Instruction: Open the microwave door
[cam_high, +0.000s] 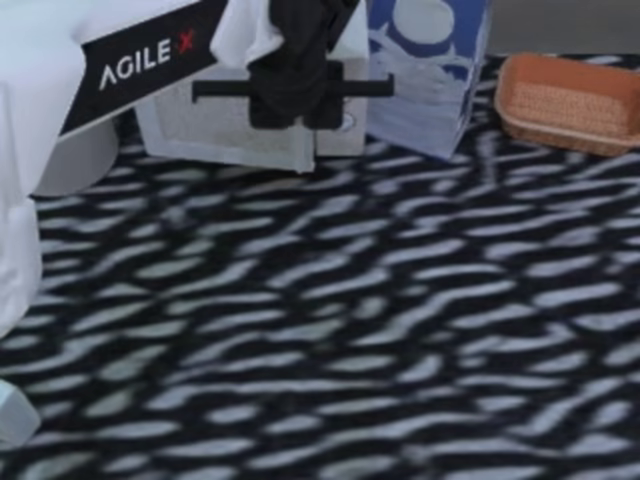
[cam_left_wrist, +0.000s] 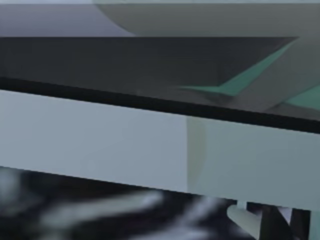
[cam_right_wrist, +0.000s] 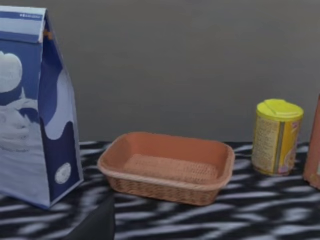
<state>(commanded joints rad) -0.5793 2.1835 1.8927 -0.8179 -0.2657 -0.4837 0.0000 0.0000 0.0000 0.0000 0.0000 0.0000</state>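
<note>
Zebra-striped table (cam_high: 380, 330) fills the top view; the microwave (cam_high: 200, 135) sits at about 11 o'clock, the microwave door (cam_high: 235, 140) swung slightly out from its front, blue-and-white carton (cam_high: 430, 75) just beside it at 12. Brown basket (cam_high: 565, 100) at 2 o'clock, yellow can (cam_right_wrist: 276, 137) near it. Left gripper (cam_high: 293, 105) hangs over the door's handle edge, finger spread and grasp cannot be told; right arm unseen.

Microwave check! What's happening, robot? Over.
Left gripper at the microwave door, door swung partly out. Right arm out of sight. Carton stands close beside the microwave.
</note>
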